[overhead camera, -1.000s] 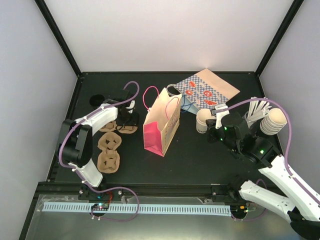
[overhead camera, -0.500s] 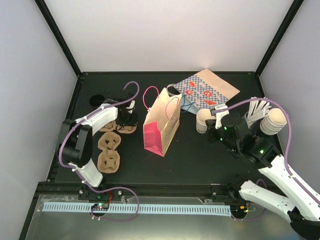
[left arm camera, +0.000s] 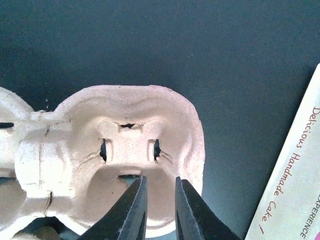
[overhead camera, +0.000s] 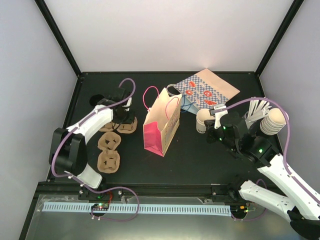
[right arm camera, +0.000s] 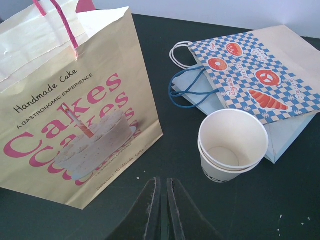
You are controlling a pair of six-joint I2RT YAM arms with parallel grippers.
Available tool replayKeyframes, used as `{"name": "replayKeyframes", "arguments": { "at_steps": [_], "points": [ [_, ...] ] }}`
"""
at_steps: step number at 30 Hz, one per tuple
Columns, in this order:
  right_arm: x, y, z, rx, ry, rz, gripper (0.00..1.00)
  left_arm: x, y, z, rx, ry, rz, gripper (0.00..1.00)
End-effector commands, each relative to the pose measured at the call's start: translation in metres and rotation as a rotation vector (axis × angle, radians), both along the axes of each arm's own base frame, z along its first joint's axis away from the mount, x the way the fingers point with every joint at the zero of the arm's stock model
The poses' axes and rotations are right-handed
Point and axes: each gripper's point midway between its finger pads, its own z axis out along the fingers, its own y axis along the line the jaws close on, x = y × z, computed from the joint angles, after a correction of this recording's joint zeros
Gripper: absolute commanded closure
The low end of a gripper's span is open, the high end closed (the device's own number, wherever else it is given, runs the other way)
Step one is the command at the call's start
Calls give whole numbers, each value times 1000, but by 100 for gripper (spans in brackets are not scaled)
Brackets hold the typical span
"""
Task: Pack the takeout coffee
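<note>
1. The left gripper has narrow jaws, held empty above a pulp carrier. The right gripper is closed on nothing.
2. The cup stands right of the pink bag, just beside a flat checked bag.
3. Closed jaws would likely knock the light cup over, and a hard squeeze could crumple it.
4. The cup is upright, with its long axis vertical and its mouth up.

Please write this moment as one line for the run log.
left gripper: nearly closed over cup carrier, empty | right gripper: shut, empty | paper cup: upright, outside pink bag
</note>
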Motion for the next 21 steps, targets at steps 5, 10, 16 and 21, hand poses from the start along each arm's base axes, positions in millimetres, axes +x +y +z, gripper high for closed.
{"name": "replayKeyframes", "arguments": {
  "at_steps": [5, 10, 16, 21],
  "points": [
    [-1, 6, -4, 18, 22, 21, 91, -5, -3, 8, -15, -3, -10, 69],
    [-2, 6, -5, 20, 28, 21, 91, -3, -23, -5, -97, 25, -58, 51],
    [-2, 4, -5, 18, 24, 15, 90, 1, -29, -25, -94, 70, -69, 50],
    [-2, 2, -4, 15, 21, 8, 90, 5, -25, -34, -63, 83, -49, 55]
  ]
}}
